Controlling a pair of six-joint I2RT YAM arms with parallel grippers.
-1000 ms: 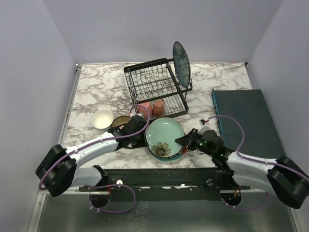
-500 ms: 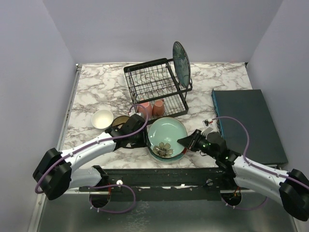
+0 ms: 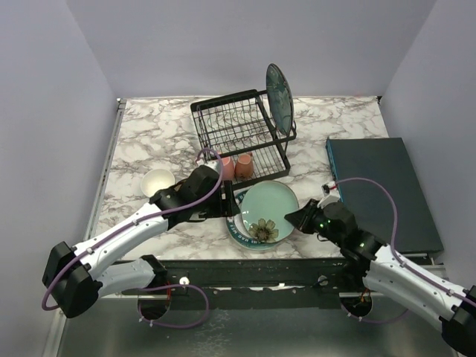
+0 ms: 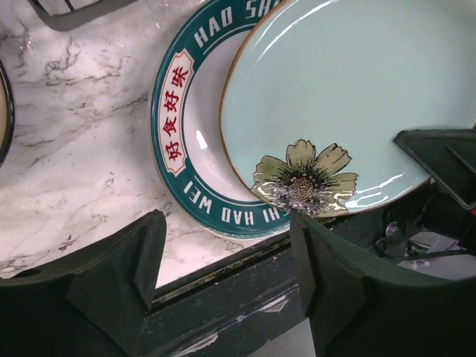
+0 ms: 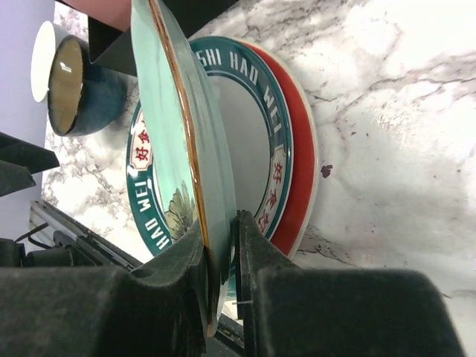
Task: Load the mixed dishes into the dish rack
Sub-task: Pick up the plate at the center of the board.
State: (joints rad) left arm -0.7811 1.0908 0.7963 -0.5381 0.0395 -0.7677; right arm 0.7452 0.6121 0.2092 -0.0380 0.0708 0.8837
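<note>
The pale green flowered plate [image 3: 268,211] is tilted up off the stack, its right rim pinched by my right gripper [image 3: 296,219], which is shut on it. In the right wrist view the plate [image 5: 175,134] stands edge-on between the fingers [image 5: 221,260]. Under it lie a white plate with a teal lettered rim [image 4: 178,149] and a red plate [image 5: 299,149]. My left gripper [image 3: 232,204] is open at the stack's left side and holds nothing. The black dish rack [image 3: 242,134] has a dark teal plate [image 3: 280,91] upright at its right end. Two pink mugs [image 3: 233,166] stand at its front.
A white bowl [image 3: 158,181] sits left of the stack. Next to it is a dark bowl with a tan inside [image 5: 78,85]. A dark teal slab [image 3: 379,190] lies at the right. The table's front edge and black rail [image 3: 245,271] run just below the plates.
My left gripper has opened, let go of the pale green plate's left rim and drawn back. The right gripper has tilted the plate up and shifted it slightly right.
</note>
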